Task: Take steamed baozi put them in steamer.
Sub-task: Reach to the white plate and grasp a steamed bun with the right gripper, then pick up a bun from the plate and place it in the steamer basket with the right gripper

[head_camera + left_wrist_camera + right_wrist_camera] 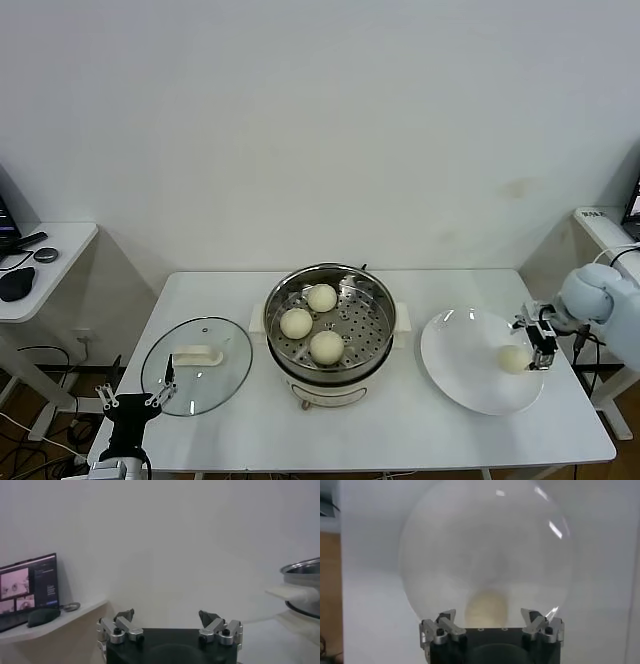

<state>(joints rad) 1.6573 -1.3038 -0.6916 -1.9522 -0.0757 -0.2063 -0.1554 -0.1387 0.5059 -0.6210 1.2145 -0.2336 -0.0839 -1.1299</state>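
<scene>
Bun on the plate: one small, smooth, round cream-white baozi [513,359] sits on the flat white round plate [460,360], towards the plate's right rim, at the right end of the white table [420,430].
Buns already in: three more rest on the perforated tray of the shiny round stainless-steel steamer [375,300] at the table's middle.
Handling, my guess: light, soft, easily dented, slightly tacky skin; take it across its widest part, gently.
Right gripper [538,342]: jaws spread wide, just beside the bun, holding nothing; in the right wrist view the bun [486,609] lies ahead between the fingers.
Left gripper [132,402]: spread and empty, parked high at the table's front-left corner, near the round glass lid [215,345].
</scene>
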